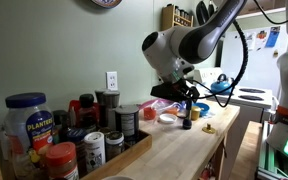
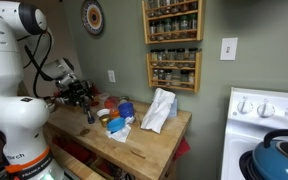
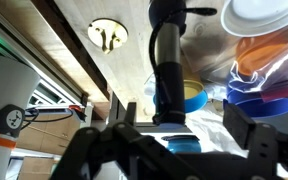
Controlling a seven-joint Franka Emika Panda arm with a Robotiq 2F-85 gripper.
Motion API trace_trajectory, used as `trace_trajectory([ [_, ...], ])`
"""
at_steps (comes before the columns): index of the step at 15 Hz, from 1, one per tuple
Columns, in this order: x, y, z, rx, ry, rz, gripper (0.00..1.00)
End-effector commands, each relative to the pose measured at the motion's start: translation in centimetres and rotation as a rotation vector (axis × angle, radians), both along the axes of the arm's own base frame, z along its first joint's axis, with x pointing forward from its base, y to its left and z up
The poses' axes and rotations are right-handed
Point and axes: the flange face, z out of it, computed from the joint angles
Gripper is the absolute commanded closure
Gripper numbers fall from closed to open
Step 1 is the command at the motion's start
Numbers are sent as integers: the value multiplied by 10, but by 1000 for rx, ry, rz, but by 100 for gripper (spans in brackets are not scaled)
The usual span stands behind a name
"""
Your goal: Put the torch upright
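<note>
1. Wooden butcher-block counter (image 1: 174, 150) in a kitchen, against a sage-green wall, visible in both exterior views.
2. Reaching over it from a white robot arm (image 1: 164, 50): a black gripper (image 1: 187, 100), pointing down toward the counter's far end.
3. Directly beneath the gripper: the torch (image 1: 186, 122), a slim black cylinder standing on end on the counter, judging by both exterior views; small and dark in each, with little detail to make out.
4. In the wrist view: the same torch as a long dark barrel running up the middle of the picture, between the two fingers (image 3: 130, 112).
5. Jaws spread apart, with a gap on either side of the barrel and nothing gripped, judging by the wrist view.
6. Near the torch, lying on the wood: a small yellow object (image 1: 208, 128).
7. Crowding the near end of the counter in an exterior view: spice jars (image 1: 29, 120) with blue, red and dark lids.
8. Beyond the torch in the wrist view: a yellow bowl (image 3: 192, 97), stacked orange and blue bowls (image 3: 264, 90), and a white plate (image 3: 259, 20).
9. Farther along the counter: a crumpled white cloth (image 2: 159, 110).
10. Hanging on the wall: two wooden spice racks (image 2: 172, 20) and a round clock (image 2: 92, 17).
11. Beside the counter: a white stove (image 2: 259, 105) carrying a blue kettle (image 2: 281, 155).
</note>
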Motion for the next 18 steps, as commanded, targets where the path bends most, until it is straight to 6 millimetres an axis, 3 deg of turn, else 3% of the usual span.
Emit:
trace_trajectory([
  [1,-1,-2,7,5,-18,4,0],
  [6,-17,-16,55,60,-6,116,0],
  [12,-38,-31,122,136,102,434,0],
  [18,-39,-43,136,297,166,713,0],
])
